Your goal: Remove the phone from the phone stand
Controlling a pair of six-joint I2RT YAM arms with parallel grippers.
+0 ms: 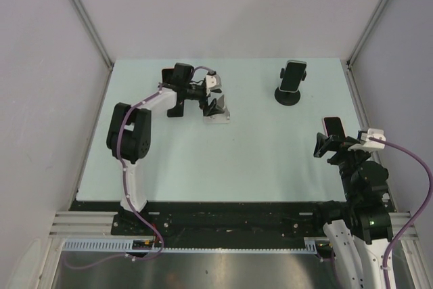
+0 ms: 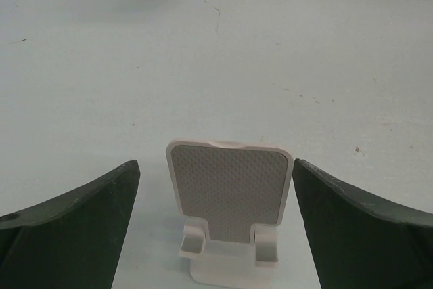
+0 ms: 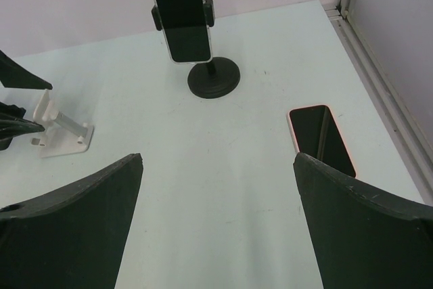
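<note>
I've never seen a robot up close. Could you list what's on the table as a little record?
white stand: empty, upright, between the left jaws, untouched
black stand: round base, far side of table
clamped phone: upright in the black stand, screen dark
pink phone: flat on the table, ahead of right jaws
left jaws: open
right jaws: open, holding nothing

1 high rear overview of table (image 1: 203,167), 2 low forward wrist views, white stand (image 2: 230,194) in all 3.
</note>
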